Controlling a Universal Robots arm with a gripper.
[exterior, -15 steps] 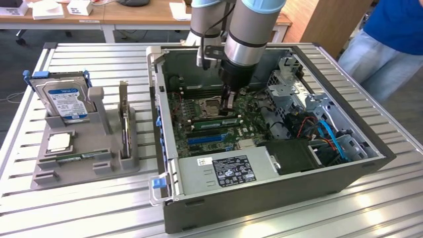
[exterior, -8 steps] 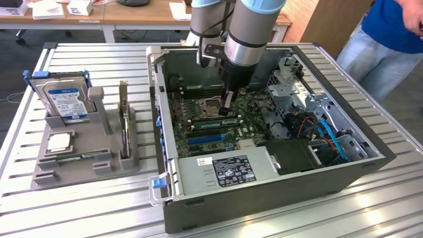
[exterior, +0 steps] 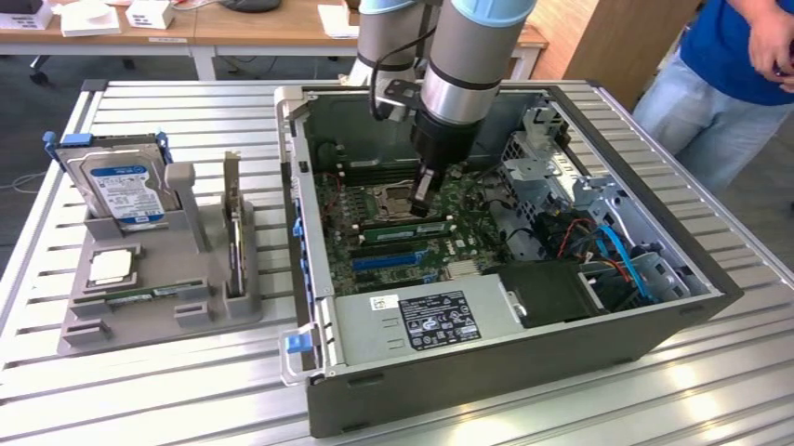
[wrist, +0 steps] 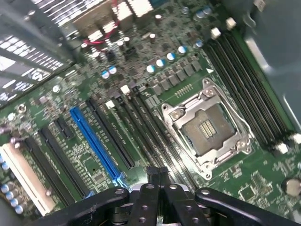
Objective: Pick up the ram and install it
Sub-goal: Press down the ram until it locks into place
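On the exterior view's left, a grey holder (exterior: pixel 149 302) keeps spares sorted, a ram (exterior: pixel 149 294) stick lying flat in its front slot for easy picking; to the right, the gripper (exterior: pixel 426 198) hangs inside the open computer case (exterior: pixel 496 372), fingers clenched together on nothing visible, just above the motherboard's memory slots (wrist: pixel 141 127) beside the bare processor socket (wrist: pixel 205 127)

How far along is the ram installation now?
Done: one long green ram stick already stands in a motherboard slot inside the open grey computer case. In hand: the shut black gripper is right at the stick's top edge. Left: whether the stick is fully seated cannot be told.
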